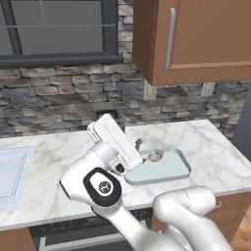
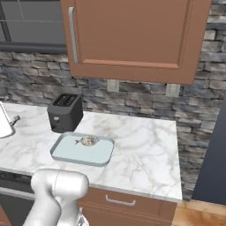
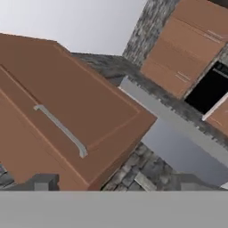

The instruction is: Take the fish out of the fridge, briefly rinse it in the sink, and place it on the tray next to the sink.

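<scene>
The small grey-brown fish (image 1: 156, 156) (image 2: 89, 141) lies at the back of the pale blue-green tray (image 1: 169, 170) (image 2: 84, 152) on the marble counter. My gripper (image 1: 138, 144) hangs just left of the tray and above the counter, apart from the fish. It is tilted up toward the wooden wall cabinet. In the hand view the gripper (image 3: 116, 185) stands wide open, and nothing lies between its dark fingertips (image 3: 42, 182). The pale sink (image 1: 12, 171) is at the counter's left end. The fridge's dark grey side (image 2: 212, 150) rises at the right.
A black toaster (image 2: 65, 112) stands just behind the tray against the stone wall. A brown wall cabinet (image 1: 196, 39) (image 2: 132, 35) hangs over the counter. The counter's front edge (image 2: 132, 187) runs close to the tray, with bare marble to the tray's right.
</scene>
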Available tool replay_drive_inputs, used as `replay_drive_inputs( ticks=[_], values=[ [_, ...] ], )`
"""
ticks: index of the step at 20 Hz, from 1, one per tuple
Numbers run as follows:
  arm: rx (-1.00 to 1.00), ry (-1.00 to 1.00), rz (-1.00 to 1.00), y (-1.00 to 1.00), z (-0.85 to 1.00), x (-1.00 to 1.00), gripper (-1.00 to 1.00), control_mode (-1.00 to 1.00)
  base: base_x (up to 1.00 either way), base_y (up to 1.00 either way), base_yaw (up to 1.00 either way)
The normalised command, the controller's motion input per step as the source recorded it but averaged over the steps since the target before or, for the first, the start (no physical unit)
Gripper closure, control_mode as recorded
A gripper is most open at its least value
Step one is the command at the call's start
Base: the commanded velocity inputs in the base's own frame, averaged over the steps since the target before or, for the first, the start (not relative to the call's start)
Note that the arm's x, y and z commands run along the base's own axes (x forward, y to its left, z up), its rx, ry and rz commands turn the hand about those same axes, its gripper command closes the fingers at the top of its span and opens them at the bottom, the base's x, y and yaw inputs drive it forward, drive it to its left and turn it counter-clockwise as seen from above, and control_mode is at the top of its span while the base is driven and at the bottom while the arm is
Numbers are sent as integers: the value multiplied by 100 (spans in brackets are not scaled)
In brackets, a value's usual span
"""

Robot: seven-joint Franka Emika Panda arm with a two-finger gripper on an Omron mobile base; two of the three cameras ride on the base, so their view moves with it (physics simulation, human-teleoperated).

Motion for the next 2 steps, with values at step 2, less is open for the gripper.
replay_drive_inputs(
  ticks=[2],
  values=[
    [30,-26,0,-100,34,-100,-100,-100,0,0,0]
  ],
)
